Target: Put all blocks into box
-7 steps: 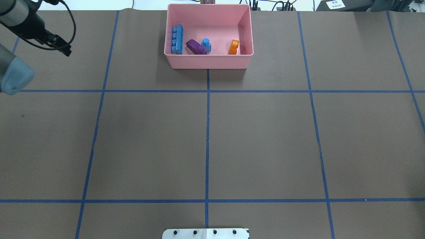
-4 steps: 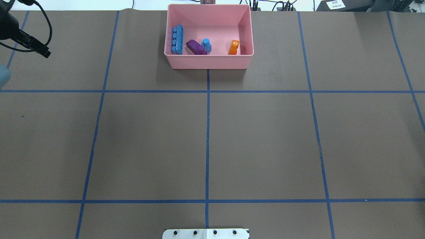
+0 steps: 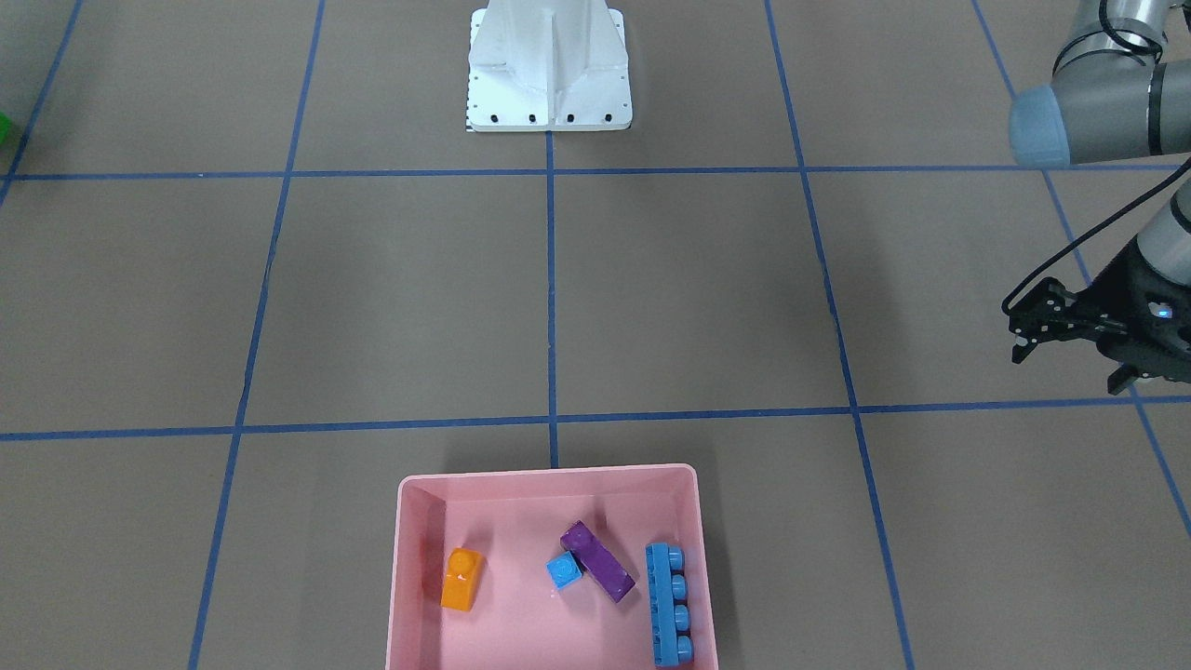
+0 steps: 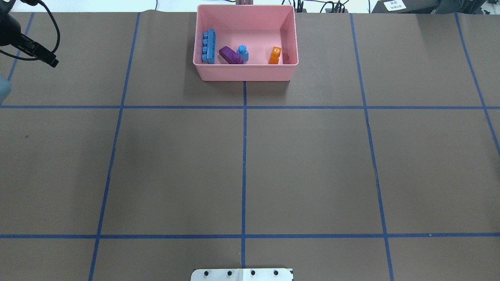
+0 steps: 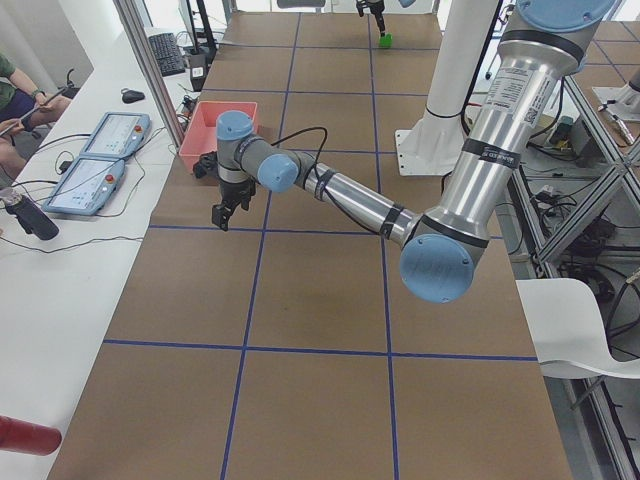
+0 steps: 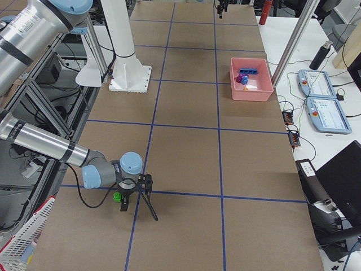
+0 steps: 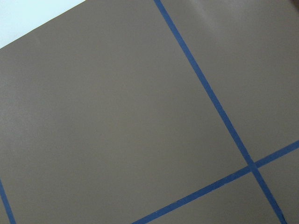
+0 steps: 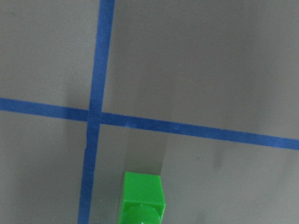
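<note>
The pink box (image 4: pixel 245 72) stands at the table's far middle; it also shows in the front view (image 3: pixel 410 558). In it lie the long blue block (image 4: pixel 209 47), the purple block (image 4: pixel 230 55), the small blue cube (image 4: pixel 242 52) and the orange block (image 4: pixel 275 55). The green block (image 8: pixel 142 198) lies on the table outside the box, by a tape crossing far out on my right side (image 6: pixel 118 197). My right gripper (image 6: pixel 131 195) is down right next to it; it is open. My left gripper (image 3: pixel 1067 368) is open and empty, well off to the box's side.
The white robot base (image 3: pixel 549 74) stands at the table's near middle edge. Blue tape lines (image 4: pixel 244 156) cross the brown table. A side table with teach pendants (image 6: pixel 321 96) runs behind the box.
My left arm has drawn back to the left, almost out of the overhead view. The box and the blocks in it have not moved.
</note>
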Controlling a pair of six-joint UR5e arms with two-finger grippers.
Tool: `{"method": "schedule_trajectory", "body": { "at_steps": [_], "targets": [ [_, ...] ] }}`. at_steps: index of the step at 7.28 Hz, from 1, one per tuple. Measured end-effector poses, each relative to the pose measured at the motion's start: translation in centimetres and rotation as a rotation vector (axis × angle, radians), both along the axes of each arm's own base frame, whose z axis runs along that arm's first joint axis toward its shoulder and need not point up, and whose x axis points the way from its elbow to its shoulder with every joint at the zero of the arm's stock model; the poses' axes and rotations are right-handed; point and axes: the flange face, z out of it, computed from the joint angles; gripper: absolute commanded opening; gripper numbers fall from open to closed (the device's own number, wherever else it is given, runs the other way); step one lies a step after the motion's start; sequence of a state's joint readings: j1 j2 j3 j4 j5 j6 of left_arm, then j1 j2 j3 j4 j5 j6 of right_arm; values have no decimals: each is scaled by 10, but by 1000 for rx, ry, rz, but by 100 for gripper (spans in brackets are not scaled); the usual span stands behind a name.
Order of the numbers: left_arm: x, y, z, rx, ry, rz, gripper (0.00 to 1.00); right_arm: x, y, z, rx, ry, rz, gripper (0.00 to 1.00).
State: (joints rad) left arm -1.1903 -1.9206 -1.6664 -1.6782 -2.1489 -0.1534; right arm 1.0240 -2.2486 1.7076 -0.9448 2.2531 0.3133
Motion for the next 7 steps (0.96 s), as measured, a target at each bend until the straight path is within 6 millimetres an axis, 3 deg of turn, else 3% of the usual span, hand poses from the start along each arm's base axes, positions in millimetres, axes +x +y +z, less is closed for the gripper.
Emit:
{"method": "schedule_trajectory", "body": {
  "at_steps": [1, 3, 7],
  "targets": [
    [0, 0, -1, 1, 0, 0, 100, -3, 2, 2, 1, -3, -19, 98],
    [0, 1, -1, 4, 0, -1, 100, -7, 3, 2, 0, -8, -39, 85],
    [-1, 2, -3, 7, 1, -1, 100, -18, 6, 3, -58, -16, -37, 73]
  ]
}}
